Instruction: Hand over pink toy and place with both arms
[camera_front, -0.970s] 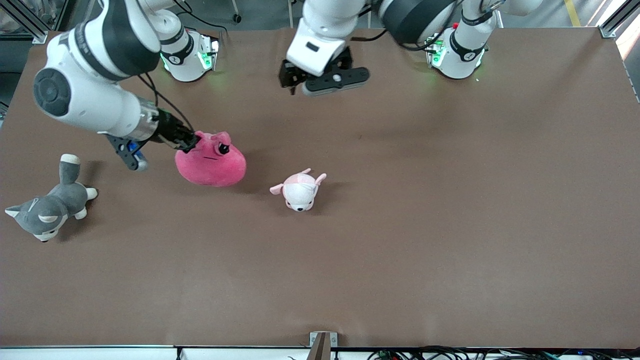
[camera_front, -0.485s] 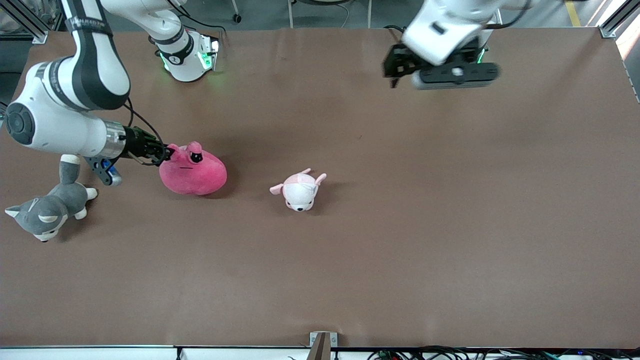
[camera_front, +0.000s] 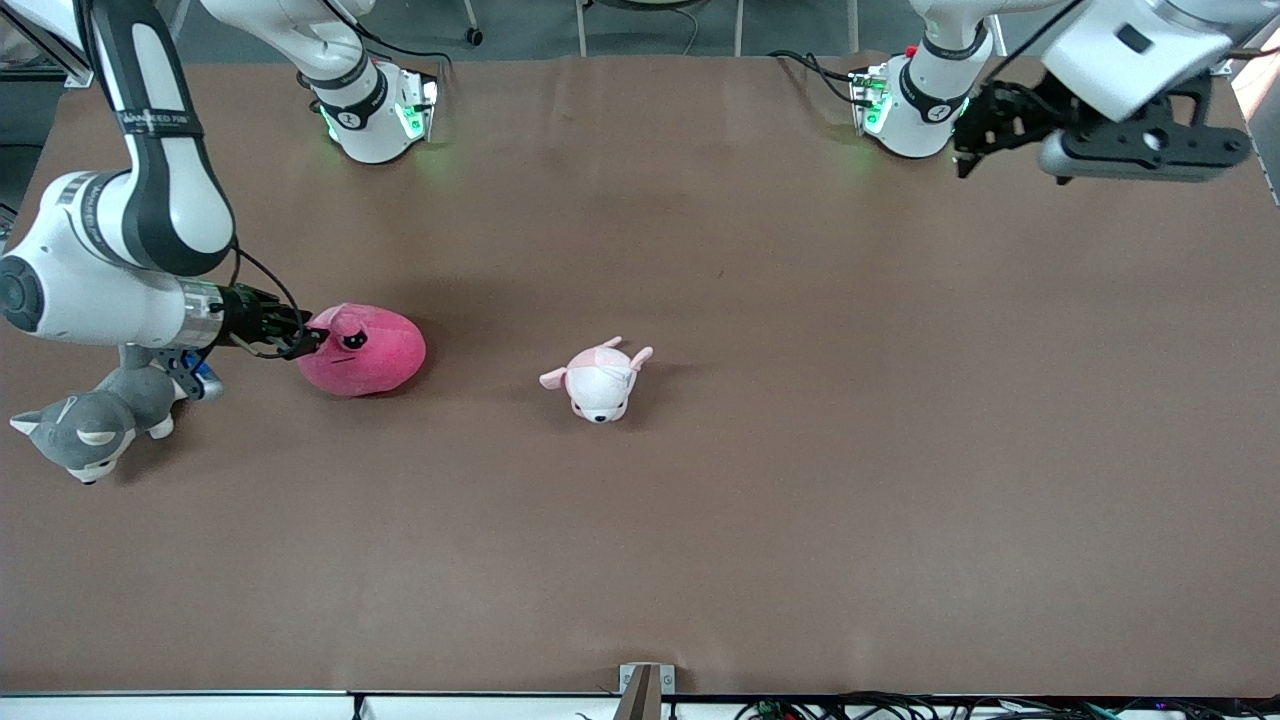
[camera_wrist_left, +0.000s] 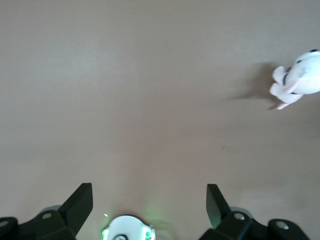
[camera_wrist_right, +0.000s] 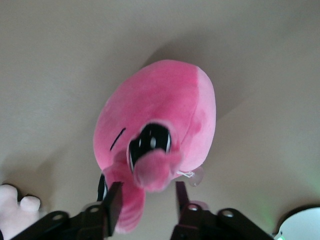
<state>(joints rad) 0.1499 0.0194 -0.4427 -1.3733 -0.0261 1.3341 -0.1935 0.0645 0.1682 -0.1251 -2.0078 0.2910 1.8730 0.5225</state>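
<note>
The pink toy (camera_front: 363, 349) lies on the brown tabletop (camera_front: 760, 470), toward the right arm's end of it. It is round and bright pink, with a sleepy black eye on a bump and a thin dark line for a mouth. The right gripper (camera_front: 305, 342) is down at the toy's bumpy end. In the right wrist view the toy (camera_wrist_right: 160, 135) fills the middle, and the gripper's two black fingers (camera_wrist_right: 114, 201) stand one on each side of a pink bump; they are partly spread, and there is a small gap on at least one side, so I cannot tell if they pinch the bump or only sit around it. The right arm (camera_front: 150, 180) is white with black bands, and it has small dark writing on it that is too tiny to read for sure. A grey-and-white plush dog (camera_front: 95, 420) lies just beside the right arm's wrist, nearer to the front camera than the pink toy. A small pale pink-and-white plush animal (camera_front: 598, 378) lies well apart from the pink toy, near the middle of the tabletop. The left gripper (camera_front: 1140, 155) is up in the air over the tabletop's edge, close to the left arm's base (camera_front: 915, 100), well apart from the pink toy. Its fingers (camera_wrist_left: 80, 205) are spread wide and hold nothing. The small plush animal (camera_wrist_left: 300, 77) shows in the left wrist view too.
</note>
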